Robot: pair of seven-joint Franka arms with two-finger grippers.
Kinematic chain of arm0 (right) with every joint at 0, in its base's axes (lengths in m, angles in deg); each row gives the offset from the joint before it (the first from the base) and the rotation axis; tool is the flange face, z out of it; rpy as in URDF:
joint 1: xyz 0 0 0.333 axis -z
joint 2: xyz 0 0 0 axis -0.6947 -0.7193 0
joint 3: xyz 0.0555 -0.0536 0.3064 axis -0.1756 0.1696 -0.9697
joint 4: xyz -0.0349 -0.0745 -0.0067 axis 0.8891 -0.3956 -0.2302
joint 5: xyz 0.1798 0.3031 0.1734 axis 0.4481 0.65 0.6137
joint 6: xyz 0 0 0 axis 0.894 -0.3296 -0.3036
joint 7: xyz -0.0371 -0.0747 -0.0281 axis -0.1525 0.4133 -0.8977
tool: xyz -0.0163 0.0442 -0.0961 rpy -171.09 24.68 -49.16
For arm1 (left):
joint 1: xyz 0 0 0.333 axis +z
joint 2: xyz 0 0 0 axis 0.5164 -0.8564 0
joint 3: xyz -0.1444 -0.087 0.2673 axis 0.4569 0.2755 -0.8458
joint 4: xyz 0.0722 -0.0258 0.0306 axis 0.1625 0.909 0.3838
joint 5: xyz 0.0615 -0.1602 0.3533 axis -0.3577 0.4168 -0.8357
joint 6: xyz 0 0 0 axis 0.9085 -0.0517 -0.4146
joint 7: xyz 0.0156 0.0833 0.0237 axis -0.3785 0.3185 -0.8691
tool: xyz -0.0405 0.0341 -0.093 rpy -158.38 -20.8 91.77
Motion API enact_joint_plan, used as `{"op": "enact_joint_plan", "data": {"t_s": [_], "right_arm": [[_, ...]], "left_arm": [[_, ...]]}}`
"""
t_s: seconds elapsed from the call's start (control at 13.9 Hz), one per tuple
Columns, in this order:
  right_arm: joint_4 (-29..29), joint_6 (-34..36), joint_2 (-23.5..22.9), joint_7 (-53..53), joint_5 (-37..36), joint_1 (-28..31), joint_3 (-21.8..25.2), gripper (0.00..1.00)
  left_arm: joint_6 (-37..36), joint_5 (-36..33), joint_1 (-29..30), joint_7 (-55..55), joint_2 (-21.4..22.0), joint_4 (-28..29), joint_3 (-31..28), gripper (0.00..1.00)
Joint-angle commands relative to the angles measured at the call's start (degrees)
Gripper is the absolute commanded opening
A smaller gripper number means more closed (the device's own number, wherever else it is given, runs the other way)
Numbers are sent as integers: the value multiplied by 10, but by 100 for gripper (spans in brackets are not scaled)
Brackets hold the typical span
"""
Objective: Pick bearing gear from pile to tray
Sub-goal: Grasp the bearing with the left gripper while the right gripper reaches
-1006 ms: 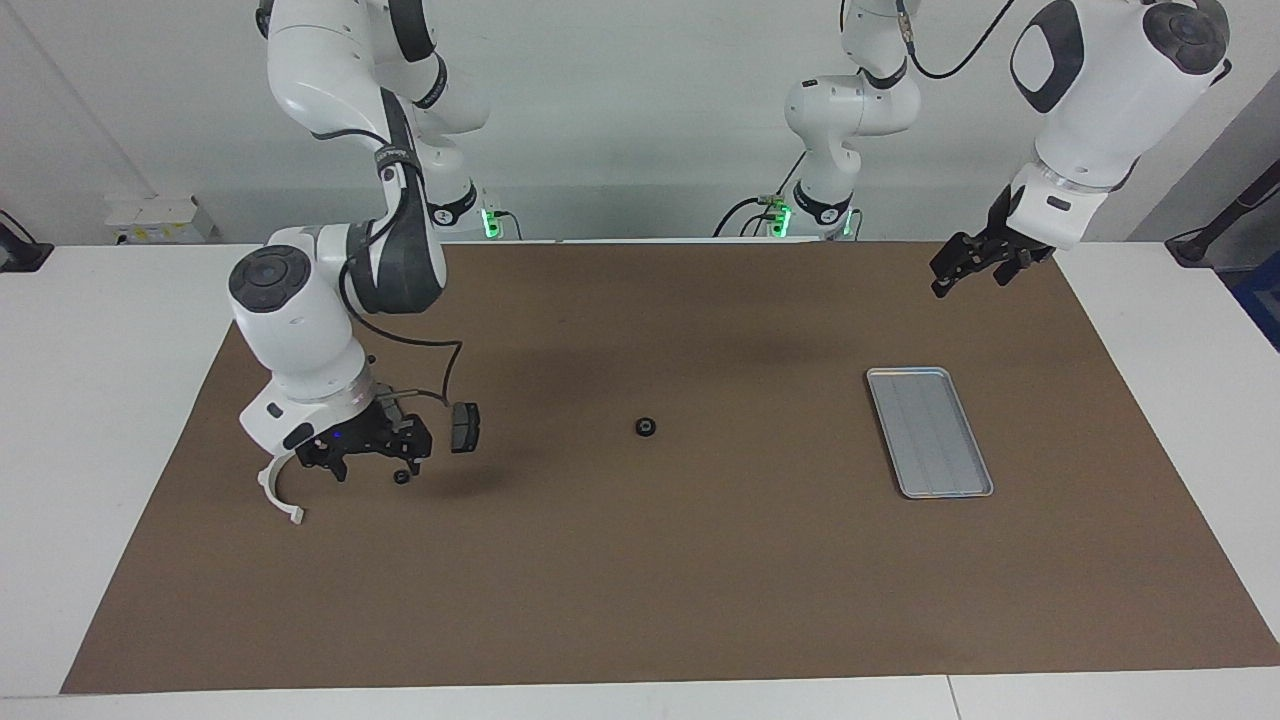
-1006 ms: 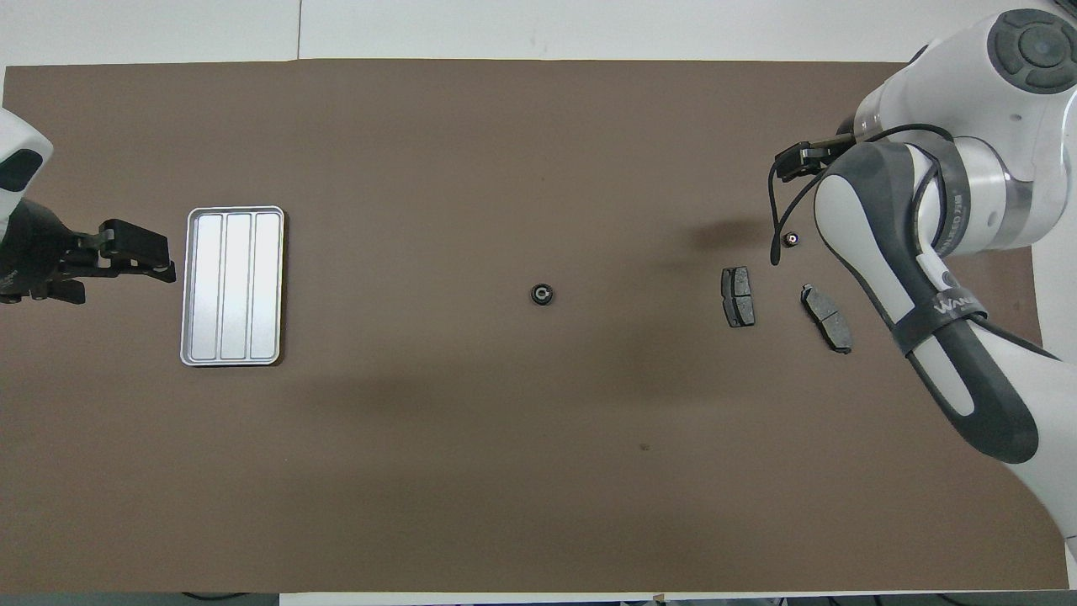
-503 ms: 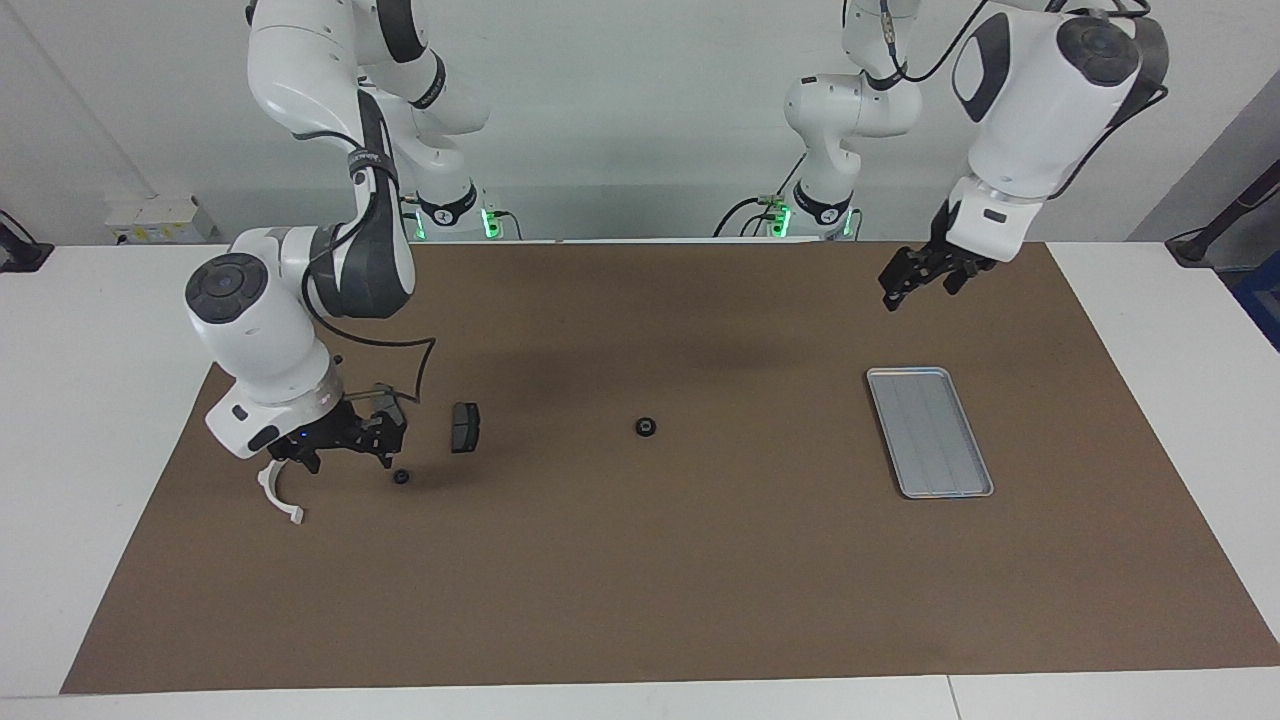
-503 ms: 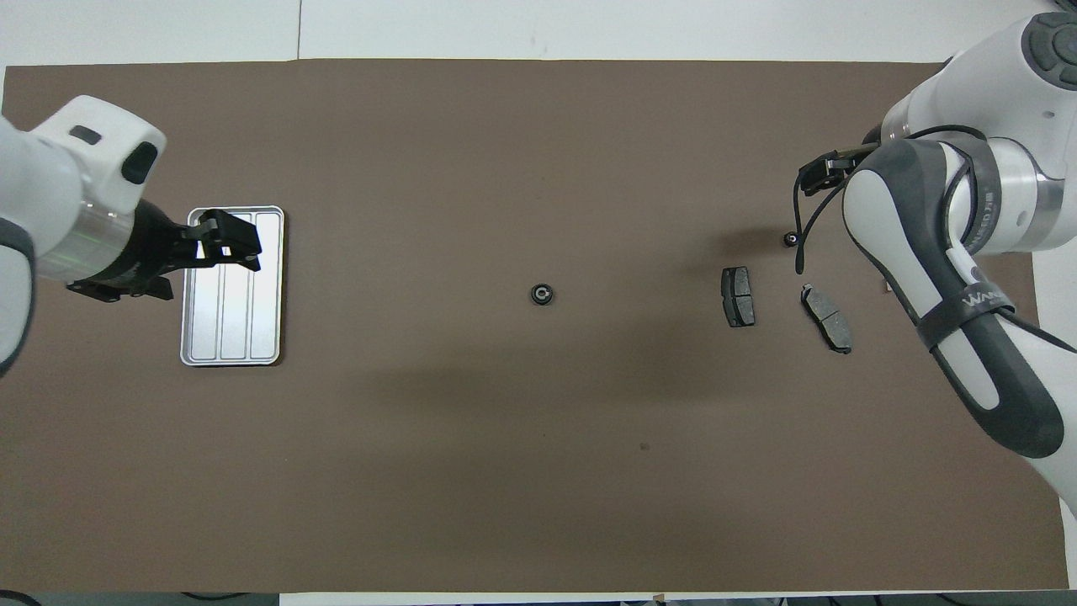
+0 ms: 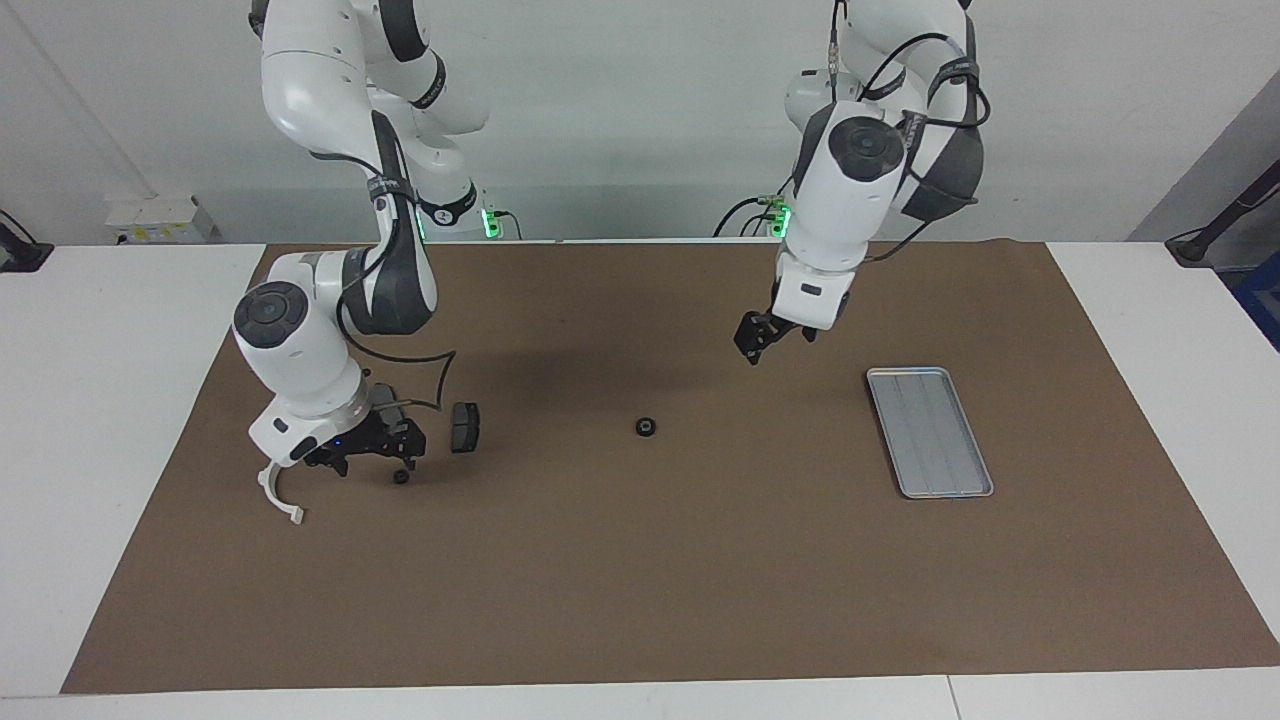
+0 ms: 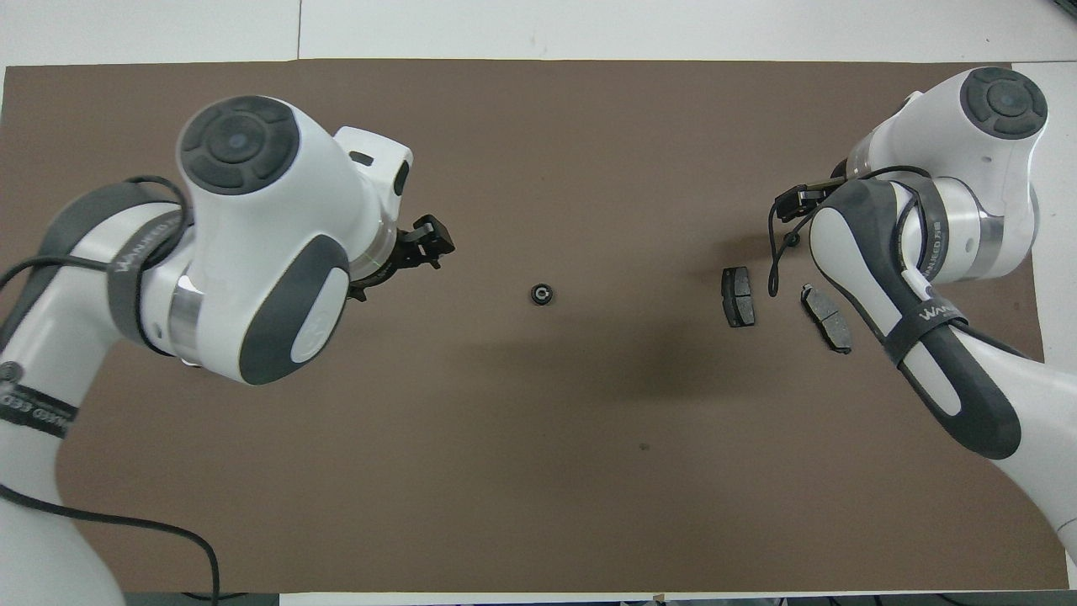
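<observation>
The bearing gear (image 5: 645, 427) (image 6: 542, 295), small, black and round, lies alone at the middle of the brown mat. The silver tray (image 5: 930, 430) sits toward the left arm's end; the left arm hides it in the overhead view. My left gripper (image 5: 755, 350) (image 6: 427, 242) hangs open and empty in the air, over the mat between the gear and the tray. My right gripper (image 5: 375, 462) is open and low over the pile. There lie a dark brake pad (image 5: 464, 427) (image 6: 738, 296), a white arc (image 5: 278, 495) and a tiny black round piece (image 5: 401, 477).
A second brake pad (image 6: 826, 317) lies beside the first, partly under the right arm. The brown mat (image 5: 640, 600) covers most of the white table. A black cable (image 6: 774, 252) dangles from the right wrist above the pile.
The left arm has swung from the tray's end of the table in toward the middle, passing over the tray. The right gripper has shifted slightly over the pile. No part has moved.
</observation>
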Motion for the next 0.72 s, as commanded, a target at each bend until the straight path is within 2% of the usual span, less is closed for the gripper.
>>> {"op": "enact_joint_plan", "data": {"t_s": [0.0, 0.14, 0.36, 0.43, 0.65], "right_arm": [[38, -23, 17, -16, 2, 6, -5, 97], [55, -56, 14, -17, 2, 6, -5, 97], [62, -62, 8, -20, 2, 6, -5, 96], [66, -62, 5, -20, 2, 6, -5, 96], [82, -85, 1, -21, 2, 6, -5, 95]], "left_arm": [[-2, -5, -52, -79, -117, -107, -11, 100], [4, -9, -76, -100, -182, -161, -16, 100], [41, -7, -84, -111, -205, -178, -14, 100], [55, -8, -97, -134, -225, -182, -17, 100], [60, -10, -126, -150, -244, -185, -23, 100]]}}
